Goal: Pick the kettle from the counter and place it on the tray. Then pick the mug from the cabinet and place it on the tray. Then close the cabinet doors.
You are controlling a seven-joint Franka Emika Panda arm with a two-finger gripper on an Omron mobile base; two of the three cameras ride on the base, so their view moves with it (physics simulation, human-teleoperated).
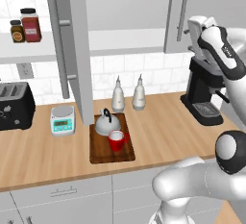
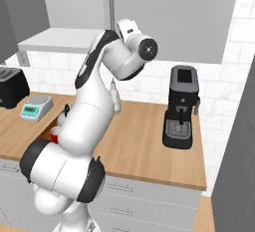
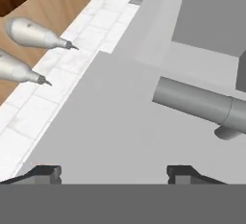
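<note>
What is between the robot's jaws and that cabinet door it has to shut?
Nothing visible. In the hand view the gripper, jaws apart, faces the right cabinet door directly, its bar handle just ahead. The kettle and mug sit on the tray.

Glossy white rounded arm links, dark grey joint caps, small dark end effector (image 3: 114, 172) fingertips

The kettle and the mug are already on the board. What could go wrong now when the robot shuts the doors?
The left door sticks out above the tray; a hard shove could slam it. The open gripper faces the right door's bar handle, so its fingers might snag there.
</note>
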